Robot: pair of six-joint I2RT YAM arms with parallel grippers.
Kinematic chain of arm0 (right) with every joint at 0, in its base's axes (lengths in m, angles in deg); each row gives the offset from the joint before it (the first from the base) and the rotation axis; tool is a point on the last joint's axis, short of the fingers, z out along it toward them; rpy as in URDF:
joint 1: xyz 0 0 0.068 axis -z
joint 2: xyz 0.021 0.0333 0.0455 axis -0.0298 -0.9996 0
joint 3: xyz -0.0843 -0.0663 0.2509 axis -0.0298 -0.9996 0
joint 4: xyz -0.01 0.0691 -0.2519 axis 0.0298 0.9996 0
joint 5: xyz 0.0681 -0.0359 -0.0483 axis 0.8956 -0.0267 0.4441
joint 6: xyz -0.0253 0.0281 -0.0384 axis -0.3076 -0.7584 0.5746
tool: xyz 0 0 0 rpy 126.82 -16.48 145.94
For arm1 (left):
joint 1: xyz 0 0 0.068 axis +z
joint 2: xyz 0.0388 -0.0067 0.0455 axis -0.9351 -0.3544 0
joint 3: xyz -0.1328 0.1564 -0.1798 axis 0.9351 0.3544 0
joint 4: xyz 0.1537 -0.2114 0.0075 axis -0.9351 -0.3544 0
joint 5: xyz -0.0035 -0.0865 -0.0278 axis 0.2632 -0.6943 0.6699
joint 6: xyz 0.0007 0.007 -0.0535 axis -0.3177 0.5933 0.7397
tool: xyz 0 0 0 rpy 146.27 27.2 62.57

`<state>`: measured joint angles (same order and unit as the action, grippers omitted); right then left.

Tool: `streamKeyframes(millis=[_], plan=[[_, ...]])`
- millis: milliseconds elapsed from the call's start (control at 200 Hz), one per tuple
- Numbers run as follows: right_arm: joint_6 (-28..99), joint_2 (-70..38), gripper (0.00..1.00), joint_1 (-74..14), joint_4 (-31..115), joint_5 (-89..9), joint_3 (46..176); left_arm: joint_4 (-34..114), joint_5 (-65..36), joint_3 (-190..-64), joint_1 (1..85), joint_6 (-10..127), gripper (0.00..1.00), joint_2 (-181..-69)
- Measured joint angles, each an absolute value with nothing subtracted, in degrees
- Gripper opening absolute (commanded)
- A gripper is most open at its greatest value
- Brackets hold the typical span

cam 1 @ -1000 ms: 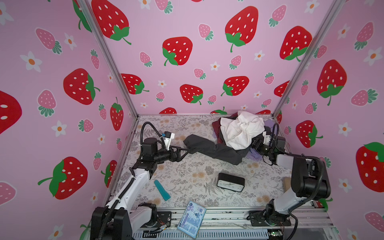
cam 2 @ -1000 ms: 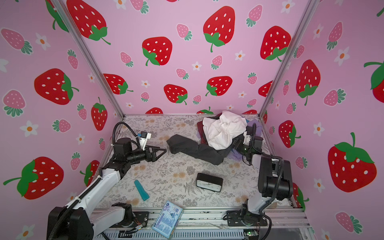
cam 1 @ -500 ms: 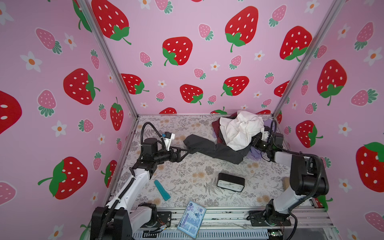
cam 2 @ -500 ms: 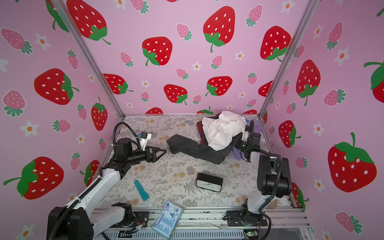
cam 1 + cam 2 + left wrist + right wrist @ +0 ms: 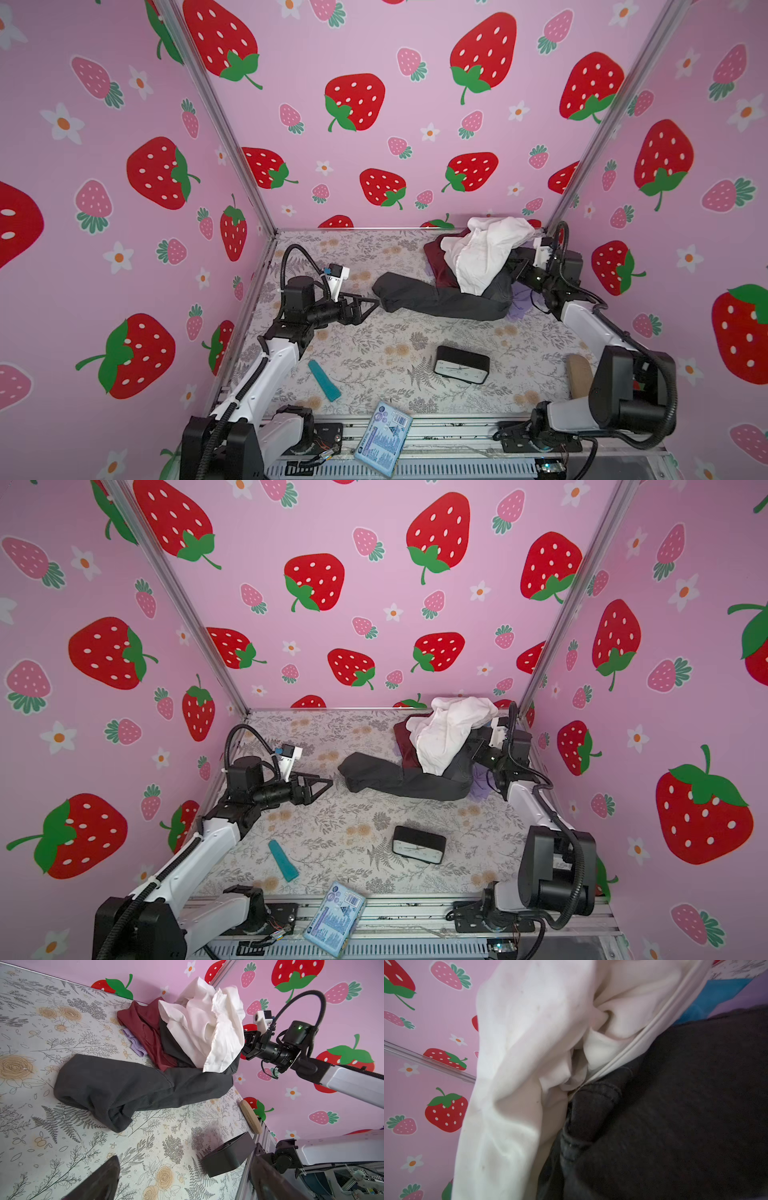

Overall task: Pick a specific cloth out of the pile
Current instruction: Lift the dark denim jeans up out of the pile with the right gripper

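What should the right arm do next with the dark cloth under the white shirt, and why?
Probably raise the right gripper a little: it is shut where the cloth runs under the white shirt, its fingertips hidden, so a small lift would show which fabric it holds.

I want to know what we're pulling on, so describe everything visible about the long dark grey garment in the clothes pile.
The cloth is long, charcoal-grey, trouser-like, matte fabric with a visible seam. It lies rumpled on the floral table, its folded free end stretched away from the pile. Its other end runs under the white shirt, against the maroon piece. The open left gripper points at the free end without gripping it.
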<state>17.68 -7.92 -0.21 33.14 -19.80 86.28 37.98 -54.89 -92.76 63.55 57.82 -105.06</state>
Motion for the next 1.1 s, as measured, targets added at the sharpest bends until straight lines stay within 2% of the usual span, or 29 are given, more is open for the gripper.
streamKeyframes(millis=[550, 1101], plan=[[20.35, -0.18, 0.00, -0.10, 44.35, -28.68, 95.83, 38.02, -54.89, -92.76, 63.55, 57.90, 0.99, -103.07], [21.77, 3.73, 0.00, -0.03, 46.64, -29.07, 100.09, 38.24, -54.89, -92.74, 63.55, 58.03, 0.99, -102.02]])
